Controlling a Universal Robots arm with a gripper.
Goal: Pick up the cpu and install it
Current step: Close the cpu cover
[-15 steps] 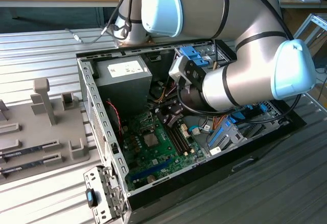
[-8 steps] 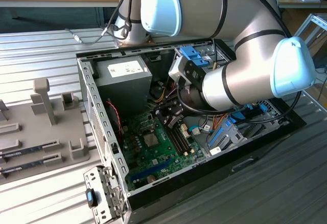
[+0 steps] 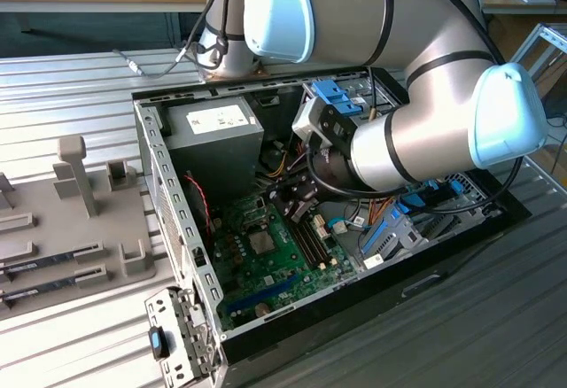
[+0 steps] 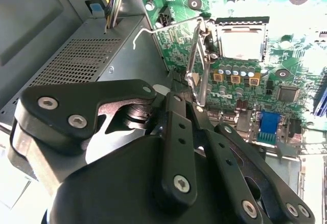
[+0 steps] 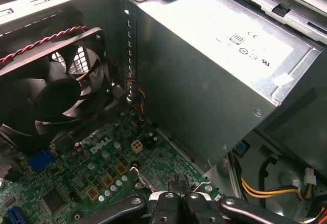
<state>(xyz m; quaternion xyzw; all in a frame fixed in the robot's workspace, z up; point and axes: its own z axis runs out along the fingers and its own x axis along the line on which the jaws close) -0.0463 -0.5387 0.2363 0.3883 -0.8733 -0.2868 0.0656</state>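
reaching down from the upper part of the exterior view, the silver robot arm (image 3: 416, 140) with pale blue joint caps bends at its elbow on the right of the frame and turns its wrist back toward the middle, into an open computer case (image 3: 177, 255). the black gripper (image 3: 297, 195) sits at the centre of the frame, low over the green motherboard (image 3: 275, 264), just beside the grey power supply box (image 3: 217, 140) that fills the case's upper left corner.

in the second wrist view the gripper (image 4: 196, 98) fills the lower half of the frame, its black linkages drawn together and its fingertips clenched on a thin metal socket lever (image 4: 196, 55) that stands up toward the upper middle. the cpu (image 4: 241, 45) lies flat in its socket in the upper right of that frame, just beside the lever and apart from the fingertips, its dull silver top facing up. in the exterior view the cpu (image 3: 263, 243) shows as a small grey square on the board, just below and left of the gripper.

in the first wrist view the fingertips (image 5: 176, 199) meet at the bottom centre, with a black case fan (image 5: 51, 96) at the left and the power supply box (image 5: 214, 65) across the upper right.
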